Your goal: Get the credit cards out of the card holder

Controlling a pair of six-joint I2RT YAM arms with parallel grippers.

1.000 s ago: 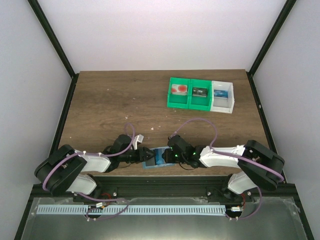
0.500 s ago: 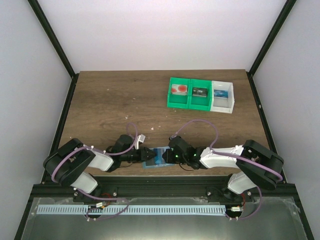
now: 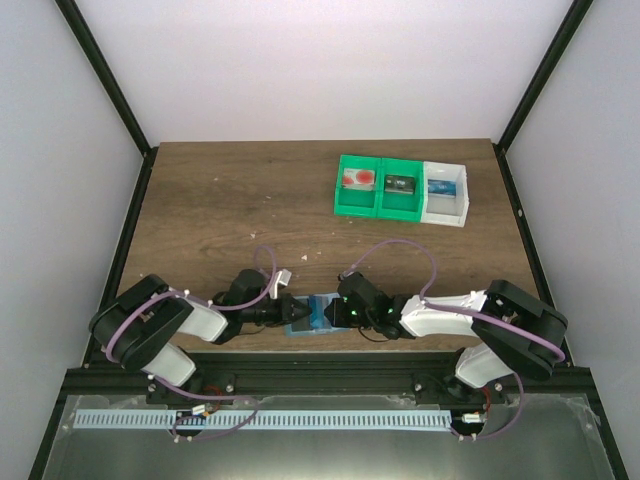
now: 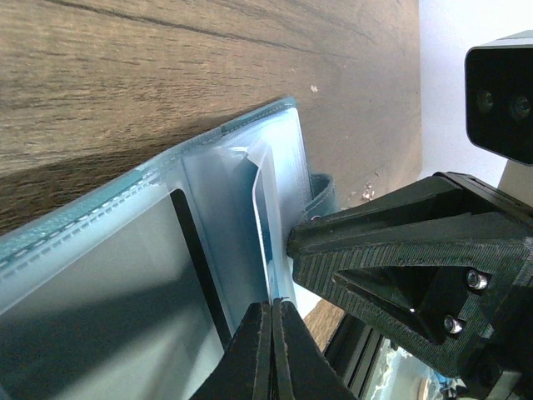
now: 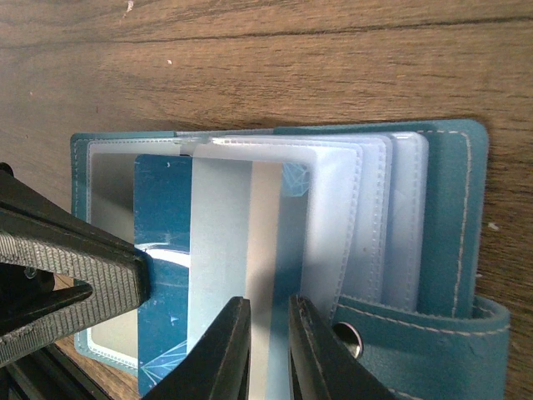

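Note:
The light-blue card holder (image 3: 314, 314) lies open near the table's front edge, between my two grippers. In the right wrist view its teal cover (image 5: 450, 217) and clear sleeves are spread, and a dark blue credit card (image 5: 162, 217) sticks out of one sleeve to the left. My left gripper (image 4: 272, 305) is shut, its tips pinching that card's thin edge; its fingers (image 5: 75, 254) show at the card's left side. My right gripper (image 5: 268, 304) is slightly open, its tips resting on a clear sleeve (image 5: 221, 217) of the holder. Its black finger (image 4: 391, 250) presses the sleeve from the right in the left wrist view.
Two green bins (image 3: 360, 186) (image 3: 401, 188) and a white bin (image 3: 446, 192) stand in a row at the back right, each with a small item inside. The black frame rail (image 3: 320, 375) runs just in front of the holder, at the arm bases.
My left gripper has closed from half open to fully shut at the holder's left side, and the left arm's elbow shifted slightly. The right gripper narrowed a little.

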